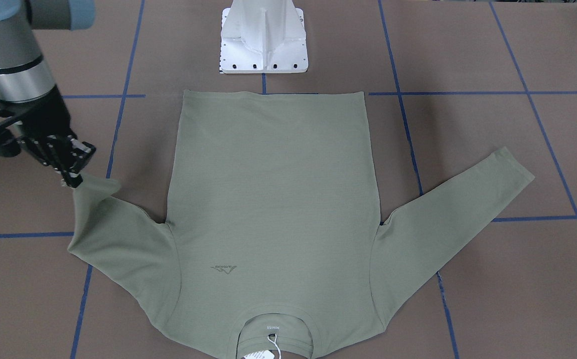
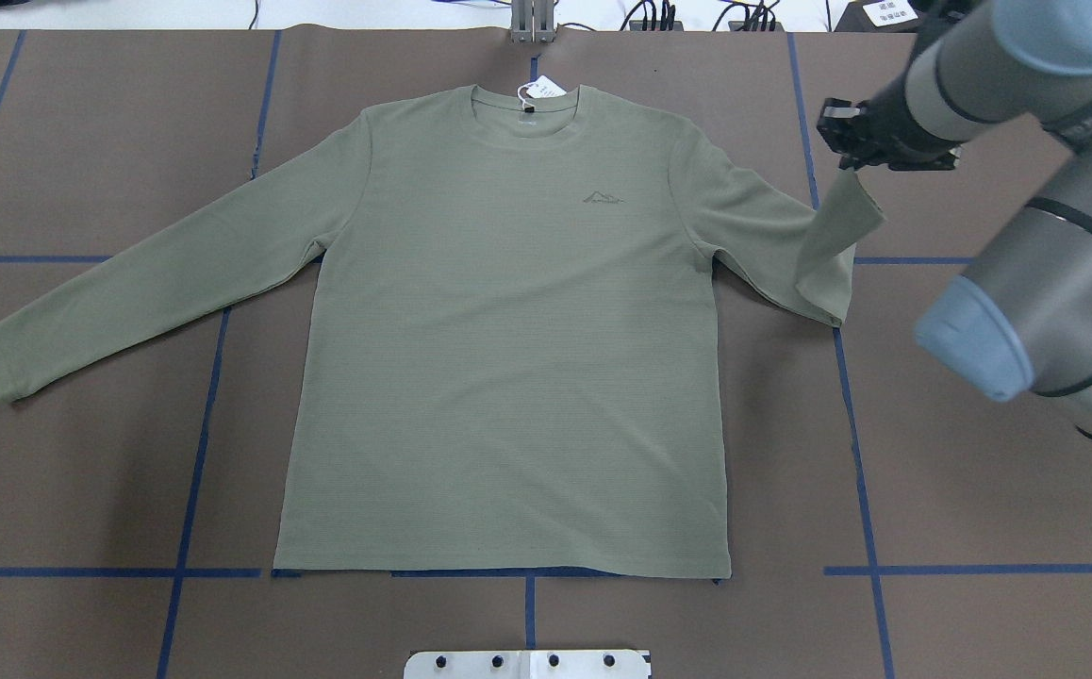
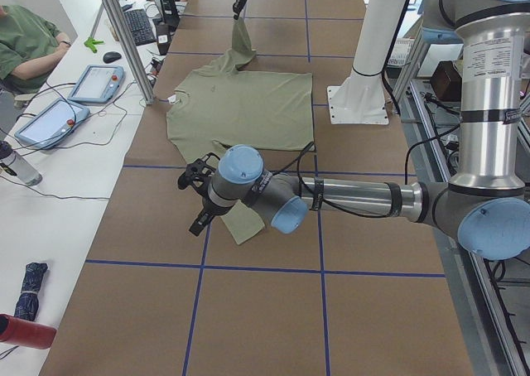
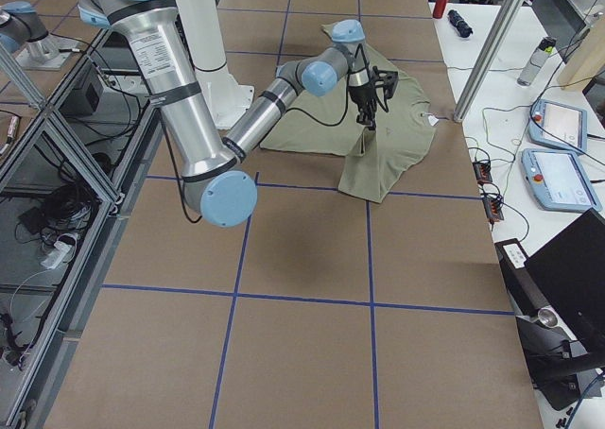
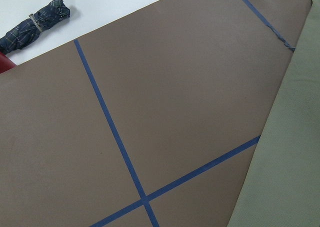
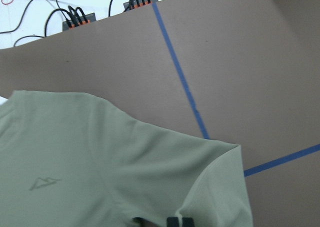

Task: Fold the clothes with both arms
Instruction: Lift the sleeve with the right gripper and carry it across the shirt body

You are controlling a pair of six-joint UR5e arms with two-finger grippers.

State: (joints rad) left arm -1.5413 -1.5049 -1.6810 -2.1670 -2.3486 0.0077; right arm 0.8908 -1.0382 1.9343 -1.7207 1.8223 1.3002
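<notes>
— While the shirt (image 2: 508,330) lies flat, chest up, on the table (image 2: 84,471), what grips it?
— Right gripper (image 2: 847,163) pinches one cuff (image 2: 855,203), lifted. Left gripper (image 3: 199,220) hovers by the other sleeve (image 2: 131,273); its jaws I cannot tell.

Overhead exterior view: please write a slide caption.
Right gripper holds up one sleeve cuff of a sage-green long-sleeve shirt lying flat.

You have a brown counter (image 1: 468,309) with a blue tape grid (image 1: 542,92) and a white pedestal (image 1: 263,45). Across from the pedestal, your white side table (image 3: 58,219) bears a tablet pendant (image 3: 95,84), a second pendant (image 3: 45,121) and a folded umbrella (image 3: 30,281).
</notes>
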